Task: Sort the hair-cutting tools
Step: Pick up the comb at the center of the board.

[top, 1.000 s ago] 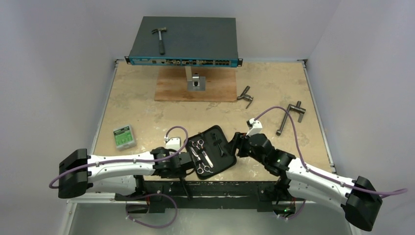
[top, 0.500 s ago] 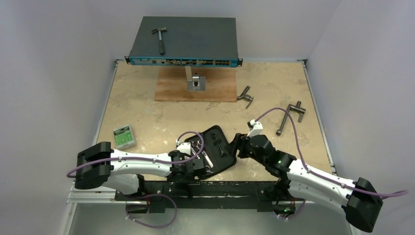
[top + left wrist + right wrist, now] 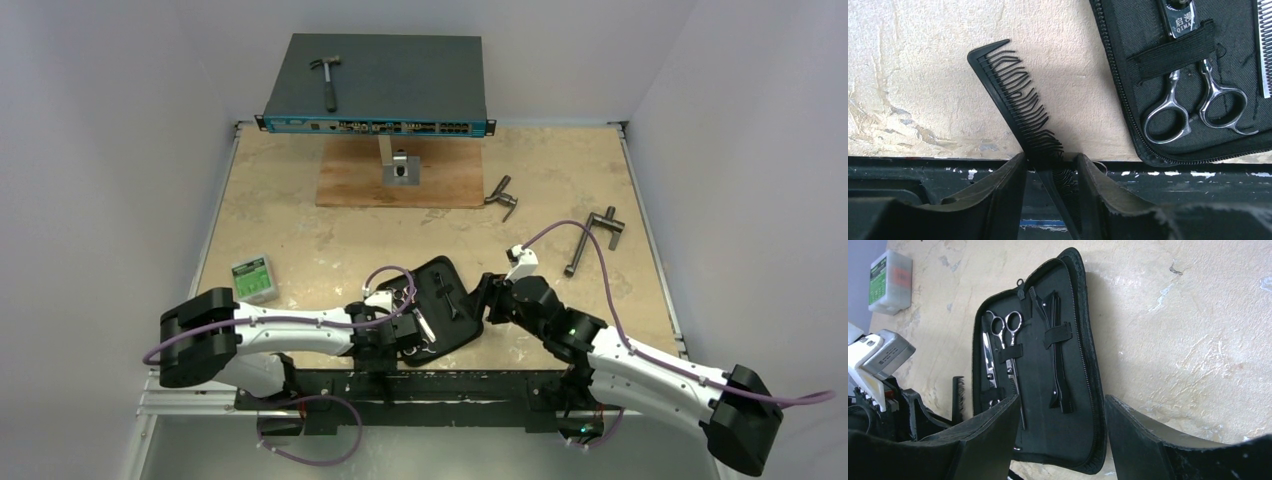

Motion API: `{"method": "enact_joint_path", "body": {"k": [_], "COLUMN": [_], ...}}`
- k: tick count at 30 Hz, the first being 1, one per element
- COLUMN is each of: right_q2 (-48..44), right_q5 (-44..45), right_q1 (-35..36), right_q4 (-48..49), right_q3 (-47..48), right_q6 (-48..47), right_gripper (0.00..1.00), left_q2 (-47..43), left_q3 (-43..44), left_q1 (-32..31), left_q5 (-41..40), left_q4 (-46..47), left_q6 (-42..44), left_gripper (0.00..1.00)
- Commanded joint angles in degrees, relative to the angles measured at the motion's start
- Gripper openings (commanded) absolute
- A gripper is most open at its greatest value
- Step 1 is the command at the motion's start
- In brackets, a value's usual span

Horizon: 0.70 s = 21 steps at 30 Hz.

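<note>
Between the fingers of the left pincer (image 3: 1050,162) sits the black comb (image 3: 1008,90), not yet clamped as they close around its middle, with its far tip slanting away over the table (image 3: 923,75), just left of the open zip case (image 3: 1243,55). Ahead of the right pincer (image 3: 1060,402), whose fingers stand wide apart on nothing, the two scissors (image 3: 1009,339) and the hair clip (image 3: 1058,370) lie strapped inside that case. By my reading three tools are stowed; only the comb remains to be tucked in
</note>
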Motion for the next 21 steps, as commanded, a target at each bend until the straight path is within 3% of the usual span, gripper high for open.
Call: {"method": "enact_joint_path", "body": {"k": [1,13,21], "right_q2": [-0.19,0.89,1.99], "right_q5": [-0.20,0.17,0.43], "right_q1": [-0.14,-0.15,-0.19], "right_q4": [0.62,0.52,1.05], "right_q3": [0.24,0.69,1.20], "right_q6": [-0.88,-0.88,-1.06], "right_gripper": [0.62,0.62,0.62], "left_q2": [4.49,5.45,-0.35], "left_q3": [-3.01,0.24,1.99], "left_q1": [1.36,3.82,3.75], "left_q5": [-0.03,-3.88,-6.99], "left_q4": [7.84,6.24,-0.55], "left_q6": [2.04,6.88,7.51], "left_gripper": [0.38,0.19,0.02]}}
